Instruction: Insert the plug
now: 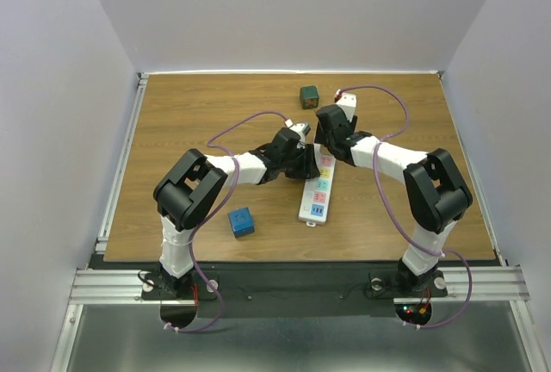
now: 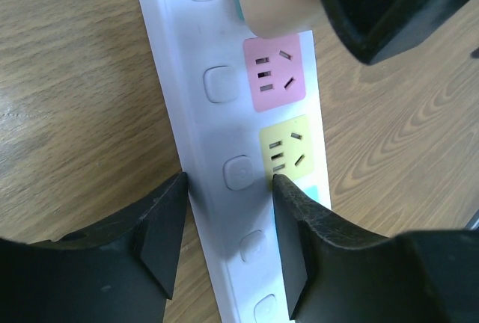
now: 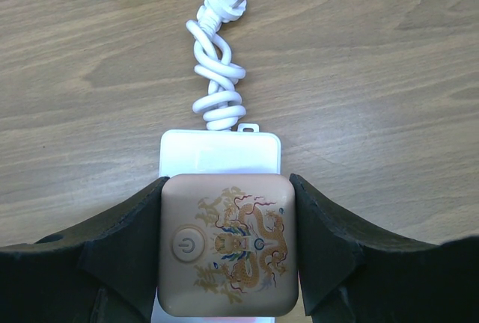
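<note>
A white power strip (image 1: 315, 198) with coloured sockets lies mid-table. My right gripper (image 1: 331, 142) is shut on a tan square plug (image 3: 228, 244) with a dragon print and a power button, held at the strip's far end (image 3: 221, 152). In the left wrist view the tan plug (image 2: 273, 1) sits just beyond the pink socket (image 2: 275, 75); its prongs are hidden. My left gripper (image 2: 228, 188) is open over the strip (image 2: 217, 128). One finger (image 2: 161, 226) is at the strip's edge. The other finger (image 2: 299, 233) rests by the yellow socket (image 2: 288, 147).
The strip's own white cord (image 3: 217, 76) coils away to its plug (image 3: 228, 1) on the wood. A dark green cube (image 1: 309, 95) stands at the back, and a blue cube (image 1: 241, 221) lies near the front left. Grey walls enclose the table.
</note>
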